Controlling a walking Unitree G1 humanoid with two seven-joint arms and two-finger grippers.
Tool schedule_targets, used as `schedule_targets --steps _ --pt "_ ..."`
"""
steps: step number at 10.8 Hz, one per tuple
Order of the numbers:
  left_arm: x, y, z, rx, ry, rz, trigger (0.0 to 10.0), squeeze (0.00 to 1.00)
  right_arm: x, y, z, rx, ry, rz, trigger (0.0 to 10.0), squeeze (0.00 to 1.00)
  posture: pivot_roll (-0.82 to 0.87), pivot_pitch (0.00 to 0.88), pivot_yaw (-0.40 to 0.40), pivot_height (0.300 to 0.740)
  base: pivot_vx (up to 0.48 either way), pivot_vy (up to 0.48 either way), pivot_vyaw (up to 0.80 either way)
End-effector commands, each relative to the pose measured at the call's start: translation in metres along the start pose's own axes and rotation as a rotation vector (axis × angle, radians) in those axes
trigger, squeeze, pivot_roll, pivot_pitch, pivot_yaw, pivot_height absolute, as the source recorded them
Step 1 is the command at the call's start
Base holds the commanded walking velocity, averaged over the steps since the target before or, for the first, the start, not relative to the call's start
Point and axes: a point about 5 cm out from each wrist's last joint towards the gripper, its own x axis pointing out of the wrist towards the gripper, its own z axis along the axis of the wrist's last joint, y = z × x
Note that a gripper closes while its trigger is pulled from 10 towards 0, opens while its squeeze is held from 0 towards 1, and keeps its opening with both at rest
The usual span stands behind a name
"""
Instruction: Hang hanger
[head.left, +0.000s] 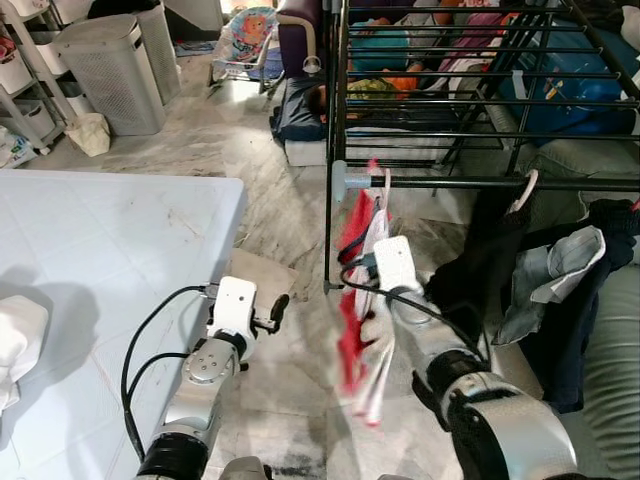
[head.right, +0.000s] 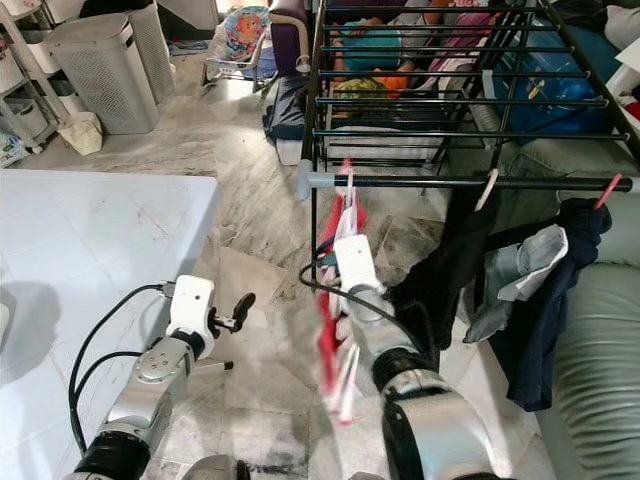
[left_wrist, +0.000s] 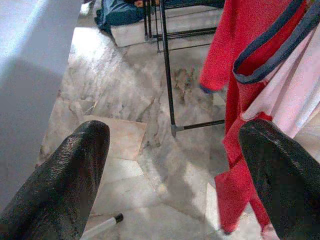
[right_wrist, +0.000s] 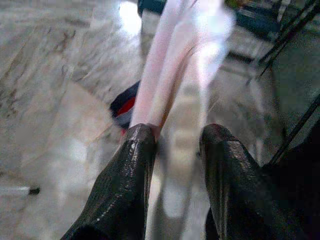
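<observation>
A pink hanger (head.left: 385, 182) has its hook over the front rail (head.left: 450, 183) of the black drying rack. A red and white garment (head.left: 358, 300) hangs from it and is blurred at its lower end. My right gripper (right_wrist: 177, 135) is raised just below the rail, right up against the garment. Its fingers stand a little apart, and the garment's pink and white cloth shows blurred between and past the fingertips (right_wrist: 142, 137). My left gripper (head.left: 275, 312) is held low over the floor beside the table, open wide with nothing in it. The garment shows in front of it (left_wrist: 250, 75).
Dark clothes (head.left: 480, 270) and a grey-blue garment (head.left: 560, 275) hang on the same rail to the right, over a grey-green sofa (head.left: 610, 380). A white table (head.left: 100, 250) with a white cloth (head.left: 15, 345) stands on my left. A grey laundry basket (head.left: 108, 72) is far left.
</observation>
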Motion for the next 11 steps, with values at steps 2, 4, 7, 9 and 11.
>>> schedule_targets --steps 2,4,7,9,11 --pt "0.002 0.001 0.002 0.017 0.006 0.000 10.0 0.00 -0.001 -0.008 0.009 -0.023 -0.081 -0.029 10.0 1.00 -0.03 0.000 0.040 0.740 0.000 0.000 0.00" --pt "0.002 0.002 0.001 0.025 0.015 0.007 10.0 0.00 -0.005 -0.014 0.019 -0.016 -0.179 -0.035 10.0 1.00 -0.03 0.000 0.041 0.740 0.000 0.000 0.00" --pt "0.000 0.003 -0.001 0.028 0.019 0.019 10.0 0.00 -0.016 -0.024 0.025 -0.056 -0.286 -0.038 10.0 1.00 -0.03 0.000 0.037 0.740 0.000 0.000 0.00" --pt "0.000 0.006 0.002 0.026 -0.003 0.025 10.0 0.00 -0.026 -0.042 0.023 -0.063 -0.344 -0.036 10.0 1.00 -0.03 0.000 0.036 0.740 0.000 0.000 0.00" --pt "0.000 0.005 0.003 0.029 -0.010 0.025 10.0 0.00 -0.040 -0.055 0.019 -0.037 -0.390 -0.073 10.0 1.00 -0.03 0.000 0.036 0.740 0.000 0.000 0.00"
